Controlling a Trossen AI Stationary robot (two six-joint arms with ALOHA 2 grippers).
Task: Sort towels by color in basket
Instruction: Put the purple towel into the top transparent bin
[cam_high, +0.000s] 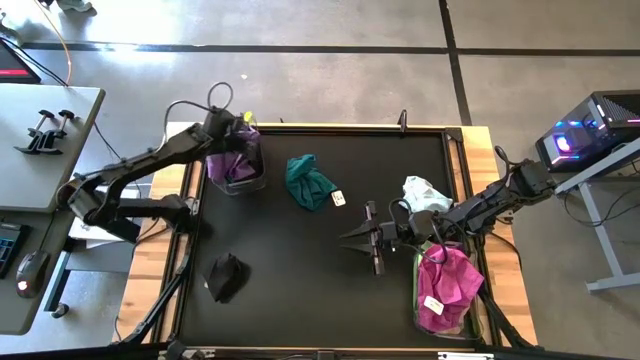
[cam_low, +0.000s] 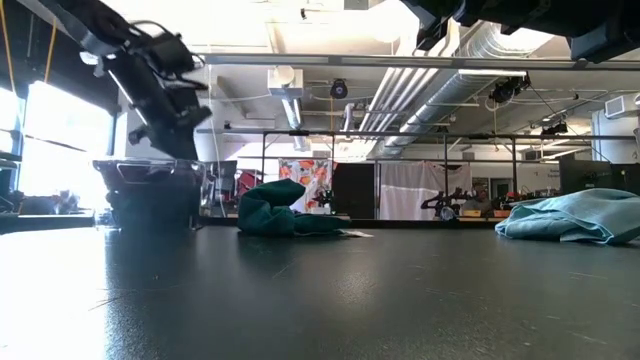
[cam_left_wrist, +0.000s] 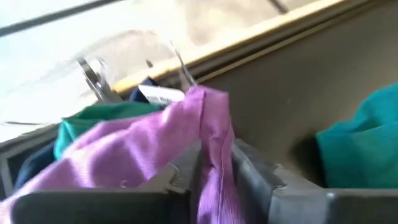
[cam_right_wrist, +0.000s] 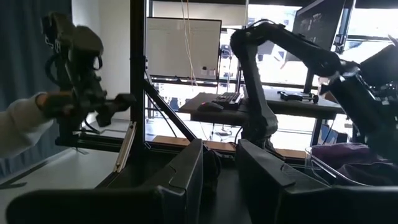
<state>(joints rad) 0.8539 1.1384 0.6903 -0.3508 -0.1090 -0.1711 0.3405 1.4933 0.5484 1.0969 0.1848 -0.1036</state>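
Observation:
My left gripper (cam_high: 243, 128) is over the clear basket (cam_high: 232, 185) at the table's far left, shut on a purple towel (cam_high: 236, 162). That basket also holds a green towel (cam_left_wrist: 93, 118) and a navy one (cam_left_wrist: 28, 165). A teal towel (cam_high: 310, 182), a black towel (cam_high: 225, 275) and a mint towel (cam_high: 425, 192) lie loose on the black tabletop. A magenta towel (cam_high: 445, 285) fills the basket (cam_high: 440, 328) at the near right. My right gripper (cam_high: 358, 238) hovers open over the table's middle and points toward the left edge, with nothing between its fingers. My left gripper has an upright fold of the purple towel (cam_left_wrist: 214, 146) between its two fingers (cam_left_wrist: 255, 177), and the fold fills the gap. The fingers slant down at it from above the basket. The rest of the towel spreads down into the basket, over the other towels.
A small white tag (cam_high: 338, 198) lies beside the teal towel. A raised dark frame (cam_high: 400, 128) and wooden borders run around the tabletop. The near middle of the table is bare black surface. A desk stands off the table's left side and a lit computer off its right.

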